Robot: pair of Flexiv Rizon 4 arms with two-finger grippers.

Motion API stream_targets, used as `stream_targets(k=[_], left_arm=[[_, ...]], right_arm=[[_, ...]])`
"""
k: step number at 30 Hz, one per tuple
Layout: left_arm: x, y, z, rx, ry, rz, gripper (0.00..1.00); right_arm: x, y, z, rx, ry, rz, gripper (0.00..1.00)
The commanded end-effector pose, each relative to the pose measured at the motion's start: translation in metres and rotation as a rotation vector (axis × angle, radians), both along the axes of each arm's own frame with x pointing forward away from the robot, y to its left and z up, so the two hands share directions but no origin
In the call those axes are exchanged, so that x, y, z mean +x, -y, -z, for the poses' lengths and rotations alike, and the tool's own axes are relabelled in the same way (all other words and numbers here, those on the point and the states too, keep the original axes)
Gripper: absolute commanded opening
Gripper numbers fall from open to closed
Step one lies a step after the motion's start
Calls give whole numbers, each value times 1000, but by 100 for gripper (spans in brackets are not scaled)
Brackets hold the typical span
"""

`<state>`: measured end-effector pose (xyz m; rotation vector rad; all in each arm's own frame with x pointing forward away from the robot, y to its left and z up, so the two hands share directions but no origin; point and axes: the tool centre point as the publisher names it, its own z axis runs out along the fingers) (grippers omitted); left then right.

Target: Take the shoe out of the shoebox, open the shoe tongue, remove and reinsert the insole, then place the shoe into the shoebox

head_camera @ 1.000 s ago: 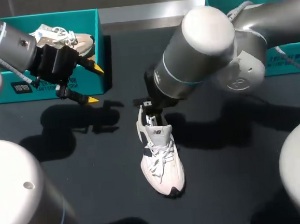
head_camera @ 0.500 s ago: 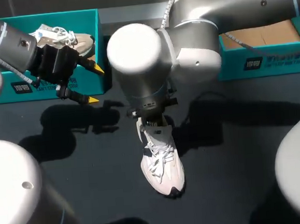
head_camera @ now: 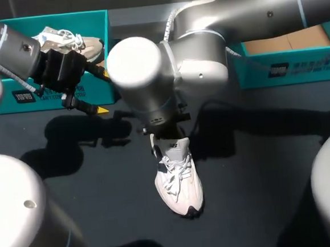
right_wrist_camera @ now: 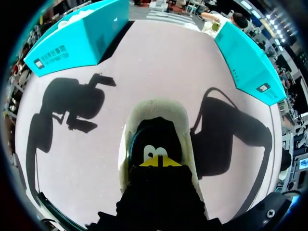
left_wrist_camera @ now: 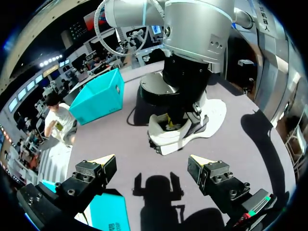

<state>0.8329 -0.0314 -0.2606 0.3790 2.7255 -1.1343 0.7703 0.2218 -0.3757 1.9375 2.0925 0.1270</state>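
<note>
The right gripper (right_wrist_camera: 159,161) sits with tips together inside the white shoe (head_camera: 179,185) at the table's (head_camera: 255,173) middle, the left gripper (head_camera: 105,93) wide open beside the teal shoebox (head_camera: 106,42).

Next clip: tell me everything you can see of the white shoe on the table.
The white shoe is a pale sneaker, mesh and leather by the look of it, with white laces, a dark mark on the tongue and a dark patch under the toe. It stands upright on its sole on the dark table, toe toward the robot. Its opening shows a dark inside. The right gripper reaches down into that opening; whether it grips anything there cannot be seen.
</note>
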Motion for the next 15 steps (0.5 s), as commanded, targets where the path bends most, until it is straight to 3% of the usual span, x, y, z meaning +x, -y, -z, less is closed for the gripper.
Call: stream_targets(k=[1,3,7,11,15], left_arm=[[0,0,0,3,0,0,100],[0,0,0,3,0,0,100],[0,0,0,3,0,0,100],[0,0,0,3,0,0,100],[0,0,0,3,0,0,100]], right_arm=[[2,6,9,28,-13,-10,0],[-8,1,10,18,-6,-9,0],[-6,0,-10,12,44,-18,0],[4,-2,-16,54,77,-38,0],[27,6,-9,60,78,-59,0]])
